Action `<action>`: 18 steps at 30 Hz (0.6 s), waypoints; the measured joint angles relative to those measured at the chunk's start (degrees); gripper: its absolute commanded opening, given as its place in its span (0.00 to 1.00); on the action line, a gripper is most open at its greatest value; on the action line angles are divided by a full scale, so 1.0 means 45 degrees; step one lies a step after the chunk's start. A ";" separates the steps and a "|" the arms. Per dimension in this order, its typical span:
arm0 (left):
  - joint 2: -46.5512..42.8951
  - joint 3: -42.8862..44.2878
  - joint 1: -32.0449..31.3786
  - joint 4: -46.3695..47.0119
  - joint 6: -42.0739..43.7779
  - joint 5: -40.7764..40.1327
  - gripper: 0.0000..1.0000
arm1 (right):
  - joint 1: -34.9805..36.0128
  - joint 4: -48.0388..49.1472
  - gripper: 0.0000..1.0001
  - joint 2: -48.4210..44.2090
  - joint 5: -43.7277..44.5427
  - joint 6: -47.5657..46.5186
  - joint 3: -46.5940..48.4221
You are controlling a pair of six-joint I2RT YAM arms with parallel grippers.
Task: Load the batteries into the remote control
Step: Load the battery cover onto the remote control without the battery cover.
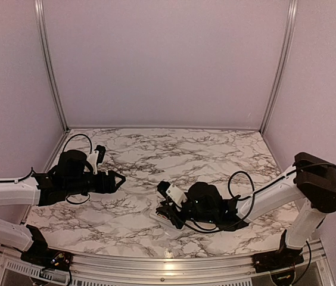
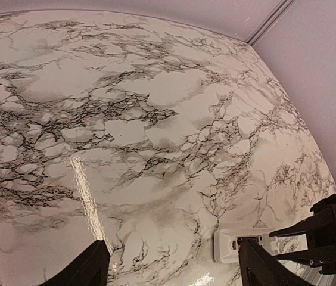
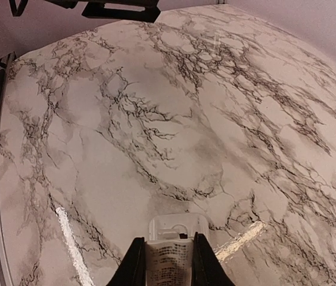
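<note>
Two grippers: left gripper (image 1: 119, 180) hangs over the left of the marble table (image 1: 215, 149); right gripper (image 3: 168, 239) sits low, near centre
Remote control (image 3: 169, 259): at the right fingers' tips, at the table surface; resting or lifted, I cannot tell
Handling: battery judged small, hard metal, smooth and apt to slip; best pinched across its long sides
Right jaws: pressed in on the battery's two sides
Left jaws: spread wide, touching nothing
Batteries: one seen between the right fingers
</note>
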 measured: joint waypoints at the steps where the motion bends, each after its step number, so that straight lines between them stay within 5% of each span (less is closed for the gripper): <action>1: 0.0000 0.0000 0.0000 0.0005 0.0000 0.0000 0.79 | 0.0005 0.0083 0.00 0.0019 0.0005 -0.0010 -0.0034; 18: -0.0019 0.0000 0.0000 0.0000 0.0005 -0.0005 0.80 | 0.0000 0.0199 0.00 0.0539 0.0180 -0.0491 -0.0063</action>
